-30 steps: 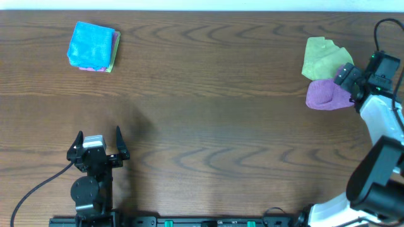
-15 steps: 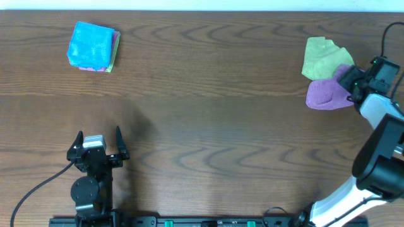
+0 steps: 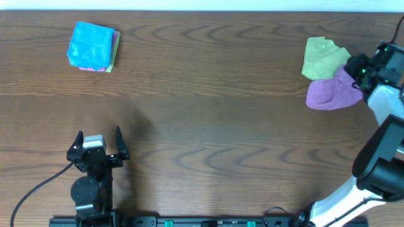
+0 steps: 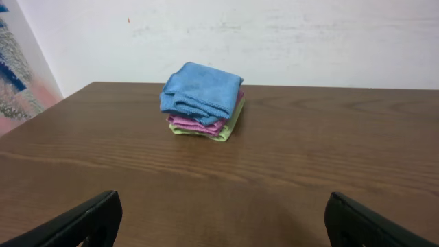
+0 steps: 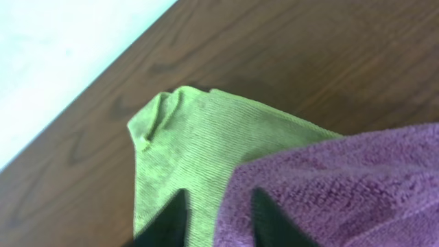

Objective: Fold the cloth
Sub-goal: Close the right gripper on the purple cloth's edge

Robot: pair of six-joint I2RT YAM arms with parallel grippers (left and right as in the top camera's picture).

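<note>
At the far right of the table a crumpled purple cloth [image 3: 328,94] overlaps a green cloth [image 3: 322,57]. My right gripper [image 3: 357,68] is at the purple cloth's upper right corner. In the right wrist view its two dark fingertips [image 5: 171,221] are slightly apart at the edge of the purple cloth [image 5: 343,185], and the green cloth [image 5: 185,137] lies beneath and beyond it. My right gripper [image 5: 218,219] is partly open and opening at that purple edge. My left gripper [image 3: 99,140] rests open near the front left, with nothing between its fingers [image 4: 219,219].
A stack of folded cloths [image 3: 93,46], blue on top of pink and green, sits at the back left and shows in the left wrist view [image 4: 203,101]. The table's far edge meets a white wall behind both piles.
My right gripper has closed in on the purple cloth's edge and shifted back, drawing that corner with it. The left arm has stayed still.
</note>
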